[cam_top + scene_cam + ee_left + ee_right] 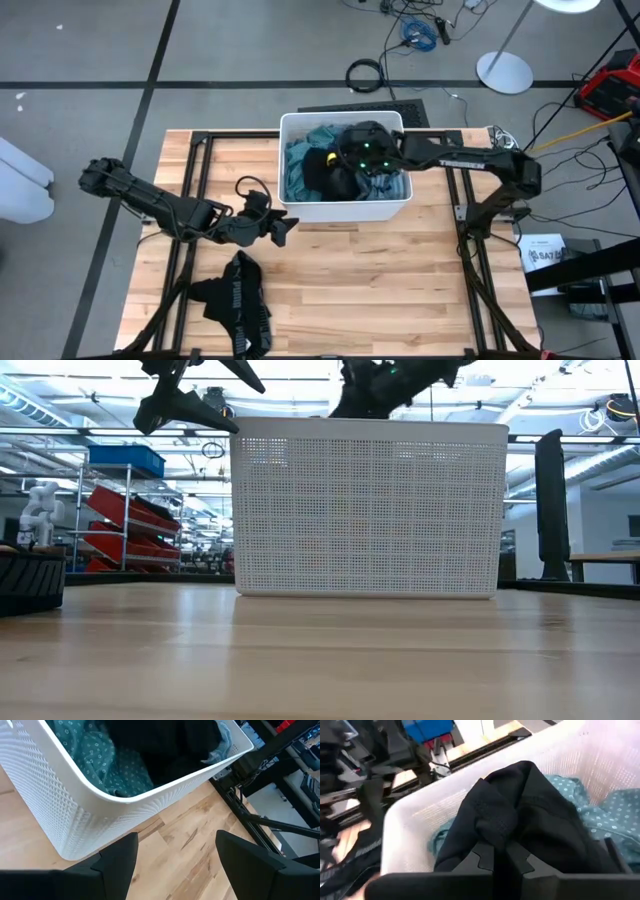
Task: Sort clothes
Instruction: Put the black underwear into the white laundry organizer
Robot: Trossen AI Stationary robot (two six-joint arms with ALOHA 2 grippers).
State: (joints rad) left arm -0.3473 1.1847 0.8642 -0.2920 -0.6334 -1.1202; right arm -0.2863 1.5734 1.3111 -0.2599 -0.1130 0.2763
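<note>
Inside bin: at least three garments; one black garment on table.

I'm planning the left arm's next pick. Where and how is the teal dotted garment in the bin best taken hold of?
Judging from the views, grip the bunched teal dotted garment at its exposed folds along the white bin's left side, coming straight down from above. The black garment, pinched by the right claw, covers the middle, and the bin's walls block any sideways approach. The open left claw waits beside the bin.

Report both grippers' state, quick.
Left gripper: open, empty, over the table beside the bin.
Right gripper: shut on black garment in the bin.
</note>
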